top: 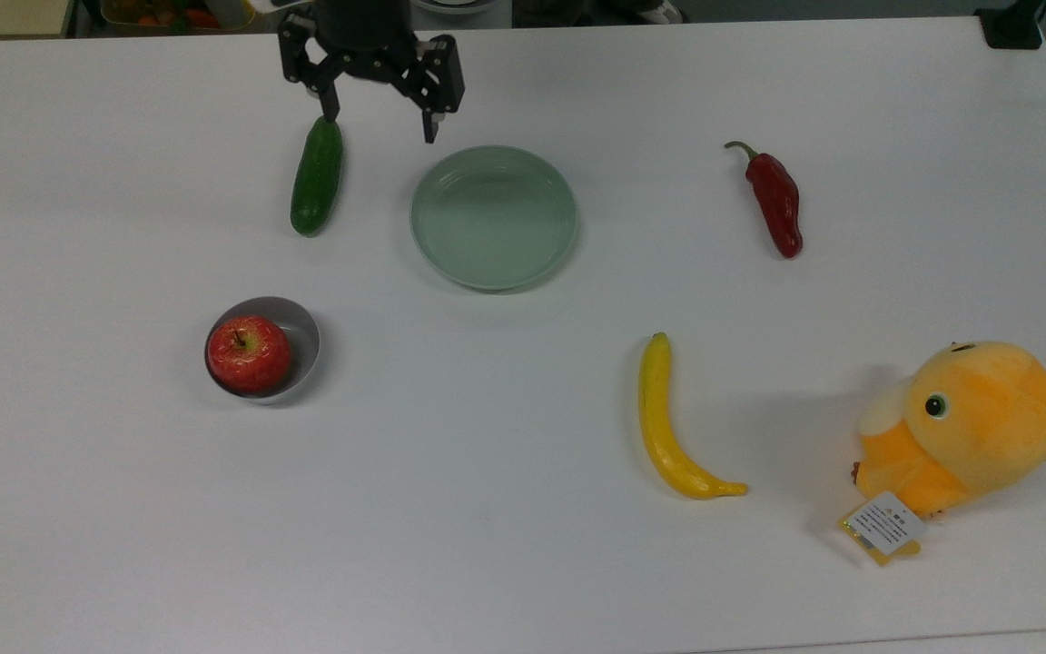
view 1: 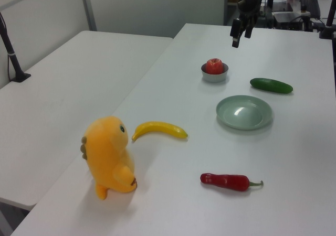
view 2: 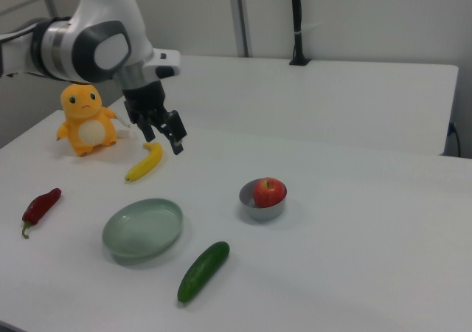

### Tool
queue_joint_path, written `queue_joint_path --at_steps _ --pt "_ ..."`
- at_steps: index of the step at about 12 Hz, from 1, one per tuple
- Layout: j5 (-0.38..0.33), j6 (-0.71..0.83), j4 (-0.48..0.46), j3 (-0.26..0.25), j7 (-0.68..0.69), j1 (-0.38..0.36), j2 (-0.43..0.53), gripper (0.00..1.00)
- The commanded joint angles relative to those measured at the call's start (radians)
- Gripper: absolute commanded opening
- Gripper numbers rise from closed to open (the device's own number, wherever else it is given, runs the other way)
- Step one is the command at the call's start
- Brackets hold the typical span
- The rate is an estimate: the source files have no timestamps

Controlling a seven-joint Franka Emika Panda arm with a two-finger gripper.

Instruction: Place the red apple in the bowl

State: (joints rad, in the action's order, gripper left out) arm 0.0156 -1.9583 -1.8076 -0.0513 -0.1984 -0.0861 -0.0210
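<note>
Item: red apple, seated in the grey bowl on the white desk, stem up. Placement judged complete. Item: my tool, fingers spread and holding nothing, raised above the desk near the cucumber and the pale green plate (well apart from the bowl). Remaining: nothing of the task that I can judge; at most, parking the arm.

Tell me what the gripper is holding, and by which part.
Nothing. The gripper is open and empty above the table; the apple sits in the bowl.
</note>
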Motion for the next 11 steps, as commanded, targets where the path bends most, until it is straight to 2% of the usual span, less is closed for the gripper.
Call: queue_joint_path --at_steps 1,3,4,11 --pt "-0.072 -0.004 -0.042 0.004 -0.007 -0.03 0.062 1.0" --pt "-0.077 0.002 -0.042 0.085 -0.027 -0.011 0.061 1.0" --pt "-0.077 0.004 -0.042 0.108 -0.048 -0.007 0.059 1.0" --pt "-0.052 0.102 -0.032 0.111 0.014 0.002 0.076 1.0"
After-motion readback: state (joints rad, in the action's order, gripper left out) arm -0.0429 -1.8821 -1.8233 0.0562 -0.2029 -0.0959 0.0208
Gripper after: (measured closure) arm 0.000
